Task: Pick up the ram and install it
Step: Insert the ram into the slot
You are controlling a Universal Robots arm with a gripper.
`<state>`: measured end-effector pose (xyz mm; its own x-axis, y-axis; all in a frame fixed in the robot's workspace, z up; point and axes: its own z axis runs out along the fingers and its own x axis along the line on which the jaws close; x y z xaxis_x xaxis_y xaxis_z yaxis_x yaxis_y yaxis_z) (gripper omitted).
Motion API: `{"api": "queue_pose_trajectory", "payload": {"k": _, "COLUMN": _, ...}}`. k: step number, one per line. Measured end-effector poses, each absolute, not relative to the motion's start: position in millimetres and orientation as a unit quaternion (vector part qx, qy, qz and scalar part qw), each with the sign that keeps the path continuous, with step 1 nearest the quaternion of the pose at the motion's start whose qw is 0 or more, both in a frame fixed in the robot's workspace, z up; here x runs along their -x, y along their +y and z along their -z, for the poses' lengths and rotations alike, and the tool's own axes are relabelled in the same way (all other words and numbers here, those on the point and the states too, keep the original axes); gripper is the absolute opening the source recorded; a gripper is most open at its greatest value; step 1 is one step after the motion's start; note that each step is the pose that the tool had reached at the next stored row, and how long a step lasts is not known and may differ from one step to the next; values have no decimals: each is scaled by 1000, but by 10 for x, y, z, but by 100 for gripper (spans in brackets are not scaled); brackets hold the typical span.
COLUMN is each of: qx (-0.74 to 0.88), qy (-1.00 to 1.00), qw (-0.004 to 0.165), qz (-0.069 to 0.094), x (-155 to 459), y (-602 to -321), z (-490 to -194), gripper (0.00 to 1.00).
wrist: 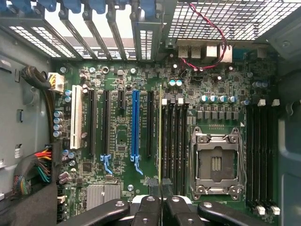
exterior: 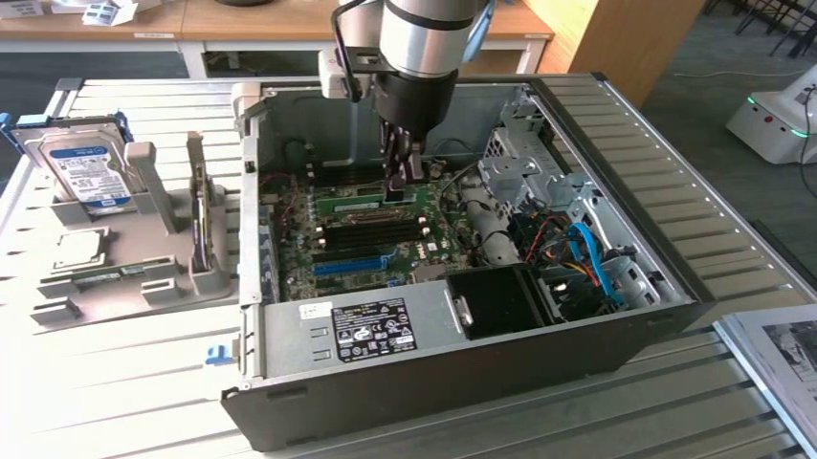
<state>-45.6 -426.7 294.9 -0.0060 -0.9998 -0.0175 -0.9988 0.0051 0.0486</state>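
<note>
So the tool (wrist: 161, 194) is pinched nearly closed on the slim green circuit-board ram stick (wrist: 160, 136), gripping it edge-on between its dark metal fingers. The stick's long axis runs straight out from the tips, parallel to the row of black plastic memory slots (wrist: 175, 141) just beside it on the green motherboard (wrist: 123, 141), inside the open grey metal PC case (exterior: 511, 354). It looks lined up with the outermost slot, but I can't tell if it's seated.

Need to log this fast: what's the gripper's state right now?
Gripper: closed, holding the RAM stick.
</note>
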Motion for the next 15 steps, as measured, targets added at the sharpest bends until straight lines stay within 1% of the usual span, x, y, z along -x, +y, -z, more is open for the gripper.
{"api": "queue_pose_trajectory", "payload": {"k": 15, "qx": -705, "qy": -709, "qw": 11, "qz": 23, "x": 370, "y": -4267, "z": -2947, "gripper": 12}}
